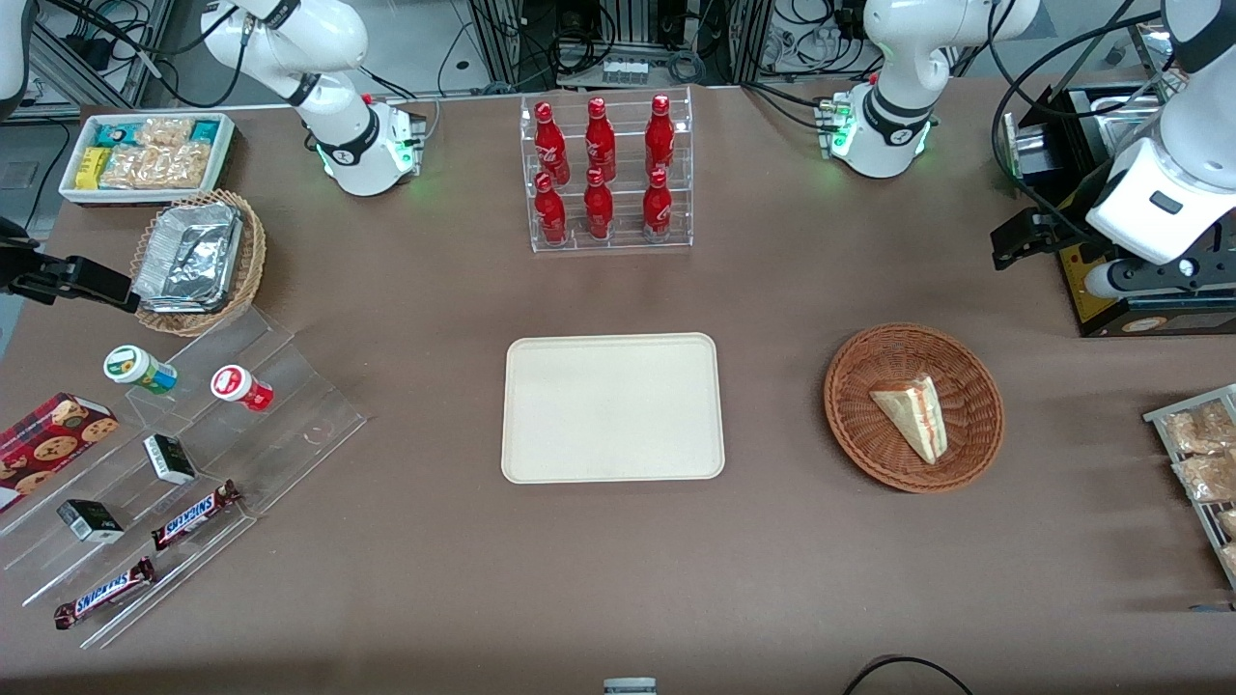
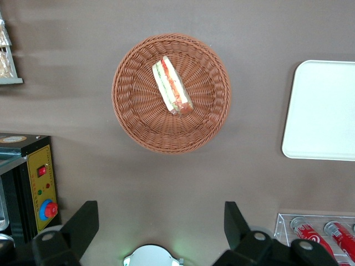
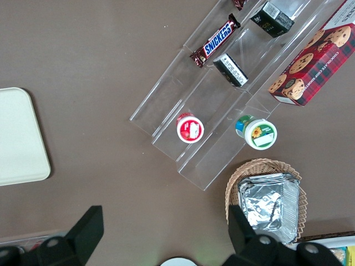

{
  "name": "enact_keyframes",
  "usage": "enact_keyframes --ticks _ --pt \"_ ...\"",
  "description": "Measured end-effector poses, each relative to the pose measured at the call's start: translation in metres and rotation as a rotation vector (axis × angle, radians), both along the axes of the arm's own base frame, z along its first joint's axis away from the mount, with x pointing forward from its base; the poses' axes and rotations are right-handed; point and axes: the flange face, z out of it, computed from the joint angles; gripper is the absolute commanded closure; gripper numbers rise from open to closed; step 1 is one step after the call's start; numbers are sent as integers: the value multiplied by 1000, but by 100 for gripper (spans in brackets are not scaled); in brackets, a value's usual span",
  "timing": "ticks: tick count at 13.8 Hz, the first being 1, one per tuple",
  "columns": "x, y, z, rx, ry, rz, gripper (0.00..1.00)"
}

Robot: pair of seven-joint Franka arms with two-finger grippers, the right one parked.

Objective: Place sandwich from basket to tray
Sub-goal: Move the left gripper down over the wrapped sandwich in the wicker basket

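The sandwich (image 1: 912, 415) (image 2: 172, 86), a pale wedge with red and green filling stripes, lies in the round reddish-brown wicker basket (image 1: 850, 425) (image 2: 133, 116). Beside the basket, toward the table's middle, the flat cream tray (image 1: 613, 405) (image 2: 324, 111) holds nothing. My left gripper (image 1: 1022, 239) (image 2: 161, 213) hangs well above the table, farther from the front camera than the basket and apart from it. It is open, its black fingers (image 2: 83, 221) spread wide with only bare tabletop between them.
A black box with a yellow control panel (image 1: 1110, 290) (image 2: 39, 183) stands close by the gripper. A clear rack of red bottles (image 1: 606, 174) (image 2: 321, 233) stands farther back than the tray. A wire rack of snack packets (image 1: 1197, 454) sits at the working arm's end.
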Motion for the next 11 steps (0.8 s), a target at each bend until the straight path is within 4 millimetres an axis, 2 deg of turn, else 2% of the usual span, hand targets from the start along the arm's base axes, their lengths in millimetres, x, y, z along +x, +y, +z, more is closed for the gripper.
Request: enact_keyframes --ticks 2,4,6,8,11 --pt "0 0 5 -2 -8 -19 0" --pt "0 3 -5 1 13 -18 0" --pt "6 10 -36 3 30 -5 0" --pt "13 17 -79 9 24 22 0" --pt "17 19 -140 23 -31 180 0"
